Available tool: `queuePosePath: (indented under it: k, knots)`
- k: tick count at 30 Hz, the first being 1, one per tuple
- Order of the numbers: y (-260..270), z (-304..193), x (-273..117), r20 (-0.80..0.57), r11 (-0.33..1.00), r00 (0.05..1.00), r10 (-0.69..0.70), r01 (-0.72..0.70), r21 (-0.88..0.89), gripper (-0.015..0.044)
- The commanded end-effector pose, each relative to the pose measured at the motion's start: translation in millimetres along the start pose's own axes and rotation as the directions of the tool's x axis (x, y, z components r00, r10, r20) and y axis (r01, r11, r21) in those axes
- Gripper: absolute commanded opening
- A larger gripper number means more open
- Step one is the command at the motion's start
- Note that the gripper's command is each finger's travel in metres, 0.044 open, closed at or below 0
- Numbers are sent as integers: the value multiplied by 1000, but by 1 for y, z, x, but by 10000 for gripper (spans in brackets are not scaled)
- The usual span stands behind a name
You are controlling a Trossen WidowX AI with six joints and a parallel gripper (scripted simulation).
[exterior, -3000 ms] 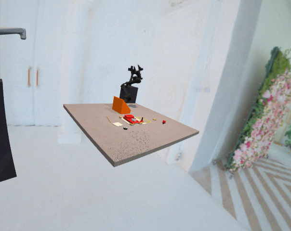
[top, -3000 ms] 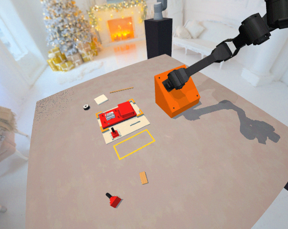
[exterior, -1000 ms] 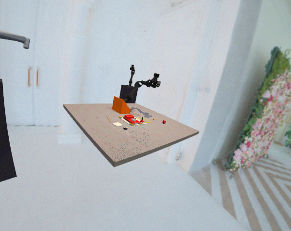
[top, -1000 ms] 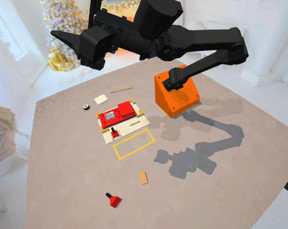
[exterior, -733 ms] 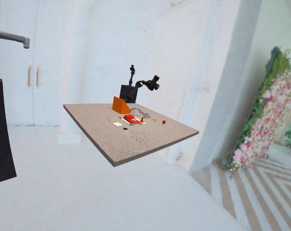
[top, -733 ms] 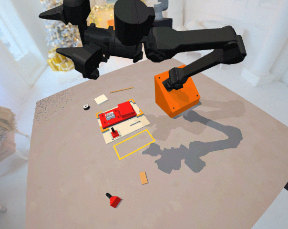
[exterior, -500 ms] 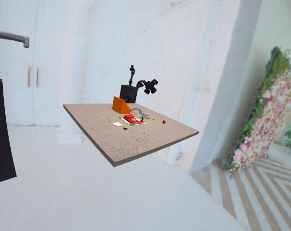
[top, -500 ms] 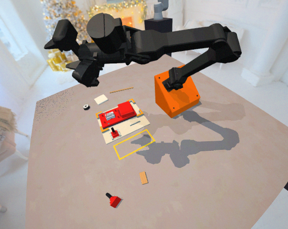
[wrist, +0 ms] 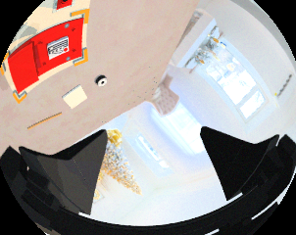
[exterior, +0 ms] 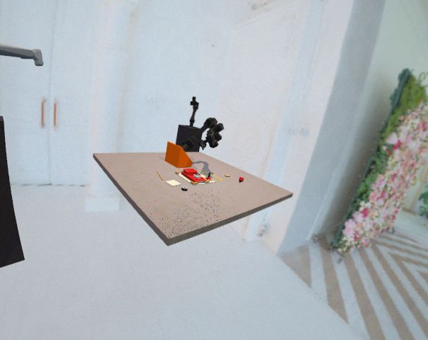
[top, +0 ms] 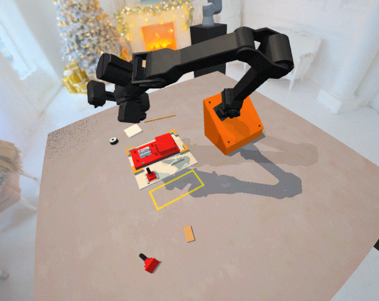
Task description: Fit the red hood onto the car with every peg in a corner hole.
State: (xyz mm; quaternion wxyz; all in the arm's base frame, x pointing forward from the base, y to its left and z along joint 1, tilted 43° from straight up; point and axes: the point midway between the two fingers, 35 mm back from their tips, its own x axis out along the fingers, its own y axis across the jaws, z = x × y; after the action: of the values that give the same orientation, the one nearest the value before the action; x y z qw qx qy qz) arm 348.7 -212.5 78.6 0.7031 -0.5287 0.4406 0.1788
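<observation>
The red chassis sits in the jig, between orange corner brackets. The grey engine block is on its deck with short pegs around it. A raised red box covers the chassis's other end. A red piece with a black stem lies tilted on the table, well away from the jig. I cannot tell whether it is the hood; no hole shows. My gripper is open and empty, high above the table beyond the white pad, its fingers pointing away from the chassis.
Another red piece with an upright black stem stands on the jig board. A yellow outline, a wooden block, a white pad, a black-and-white ring and a thin stick lie around.
</observation>
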Motion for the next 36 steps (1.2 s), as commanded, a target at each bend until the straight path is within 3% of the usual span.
queuePosePath:
  k: [1,9,19,36]
  knots:
    - [39,5,19,91,987,983,161,-158,-35,440]
    - [118,21,36,306,897,844,440,-432,-98,440]
    - [194,49,23,601,741,535,594,-655,-150,440]
    - [201,54,20,605,738,529,595,-658,-150,440]
